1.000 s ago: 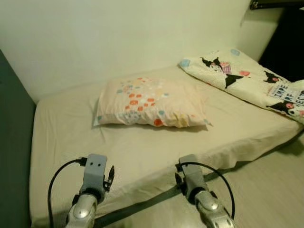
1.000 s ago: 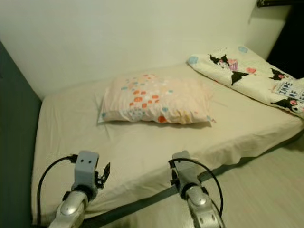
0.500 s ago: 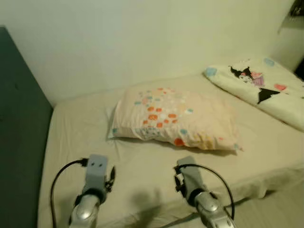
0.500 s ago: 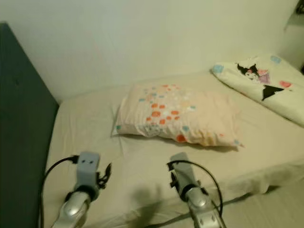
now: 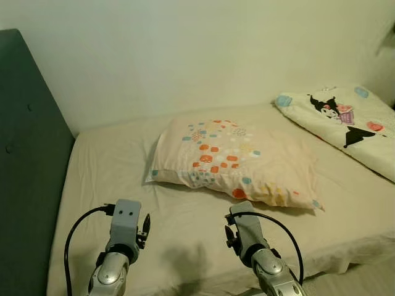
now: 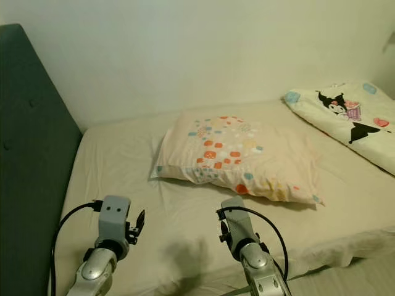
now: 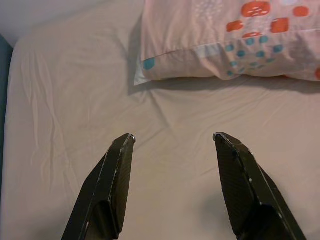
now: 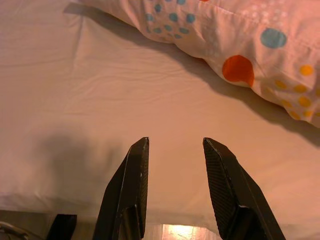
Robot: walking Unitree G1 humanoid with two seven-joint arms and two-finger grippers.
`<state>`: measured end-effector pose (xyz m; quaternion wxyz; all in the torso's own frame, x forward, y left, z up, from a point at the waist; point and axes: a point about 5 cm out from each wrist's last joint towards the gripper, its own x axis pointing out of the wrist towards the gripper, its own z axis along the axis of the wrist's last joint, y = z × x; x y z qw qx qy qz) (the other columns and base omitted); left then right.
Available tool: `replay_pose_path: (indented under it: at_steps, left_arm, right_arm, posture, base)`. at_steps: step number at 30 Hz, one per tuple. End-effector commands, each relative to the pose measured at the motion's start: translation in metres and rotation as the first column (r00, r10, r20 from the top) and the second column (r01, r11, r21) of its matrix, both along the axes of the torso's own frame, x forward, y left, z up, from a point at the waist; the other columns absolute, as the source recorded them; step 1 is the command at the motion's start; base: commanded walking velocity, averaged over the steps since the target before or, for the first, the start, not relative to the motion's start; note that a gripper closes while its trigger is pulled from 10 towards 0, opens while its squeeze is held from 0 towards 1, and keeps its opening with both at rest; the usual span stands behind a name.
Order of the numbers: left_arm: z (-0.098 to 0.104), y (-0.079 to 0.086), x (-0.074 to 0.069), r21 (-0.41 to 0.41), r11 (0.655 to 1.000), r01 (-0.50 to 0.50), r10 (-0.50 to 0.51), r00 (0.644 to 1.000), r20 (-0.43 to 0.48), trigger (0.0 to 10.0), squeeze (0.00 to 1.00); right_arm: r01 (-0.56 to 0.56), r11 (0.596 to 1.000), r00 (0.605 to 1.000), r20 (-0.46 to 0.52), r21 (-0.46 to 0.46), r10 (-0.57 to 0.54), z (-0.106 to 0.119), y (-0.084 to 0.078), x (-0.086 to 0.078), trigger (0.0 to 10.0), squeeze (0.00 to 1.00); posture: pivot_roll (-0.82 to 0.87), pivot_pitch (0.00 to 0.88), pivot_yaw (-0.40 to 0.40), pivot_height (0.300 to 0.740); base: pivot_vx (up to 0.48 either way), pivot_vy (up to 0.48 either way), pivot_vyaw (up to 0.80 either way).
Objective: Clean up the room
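1. The pillow (image 5: 234, 161), pale peach with orange, blue and yellow dots, lies flat on the bed (image 5: 105, 166), on the cream sheet, with its long side running across the mattress.
2. Beyond the pillow's right end, a white blanket (image 5: 345, 120) printed with black cartoon figures lies along the bed toward the wall (image 5: 185, 55).
3. To the left of the pillow, well apart from it, stands the dark teal headboard (image 5: 28, 154), hard against the mattress edge.
4. The left gripper (image 7: 172, 137) hangs over bare sheet in front of the pillow's left corner, near it but not touching; its jaws stand wide apart and hold nothing.
5. The right gripper (image 8: 175, 142) hangs over the sheet just in front of the pillow's near edge, at the mattress's front border; its jaws are parted and empty.
6. Compared with the frame one second earlier, the whole picture has swung: the headboard now takes far more of the left side, the floor strip in front of the bed has almost gone, and the pillow sits farther right of the middle. This is the camera turning, since the pillow keeps its place beside the blanket.
7. Both arms keep the same pose relative to the camera as before, forearms raised side by side in front of the pillow.
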<state>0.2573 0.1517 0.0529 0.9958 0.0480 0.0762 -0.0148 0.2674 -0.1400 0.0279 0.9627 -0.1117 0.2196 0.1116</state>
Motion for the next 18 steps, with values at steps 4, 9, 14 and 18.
replay_pose_path:
  at_steps: [4, 9, 14, 18]
  left_arm:
    - [-0.0057, -0.0001, -0.0031, 0.022, 1.000, 0.015, -0.015, 1.000, -0.023, 10.0, 0.00]
    - [-0.0059, -0.0033, -0.0030, 0.026, 0.999, 0.034, -0.033, 0.999, -0.023, 10.0, 0.00]
    - [-0.0064, -0.0043, -0.0029, 0.030, 0.999, 0.032, -0.031, 0.999, -0.030, 10.0, 0.00]
    - [-0.0065, -0.0041, -0.0031, 0.031, 0.999, 0.030, -0.029, 0.999, -0.031, 10.0, 0.00]
  right_arm:
    - [-0.013, 1.000, 1.000, -0.011, 0.003, 0.013, -0.0028, 0.0027, -0.0026, 10.0, 0.00]
    - [-0.013, 1.000, 1.000, -0.011, 0.004, 0.013, -0.0028, 0.0030, -0.0025, 10.0, 0.00]
    - [-0.065, 0.998, 0.998, -0.005, -0.025, 0.065, -0.0013, 0.0056, -0.0025, 10.0, 0.00]
    - [-0.087, 0.996, 0.996, -0.013, -0.023, 0.086, -0.0020, 0.0083, -0.0039, 10.0, 0.00]
  posture:
    - [-0.07, 0.117, 0.003, 0.736]
    - [-0.06, 0.117, 0.001, 0.736]
    - [-0.06, 0.121, 0.000, 0.736]
    - [-0.06, 0.121, 0.000, 0.736]
  base:
    - [0.000, 0.000, 0.00]
    - [0.000, -0.466, 0.00]
    - [0.000, -0.480, 0.16]
    - [0.000, -0.480, 0.80]
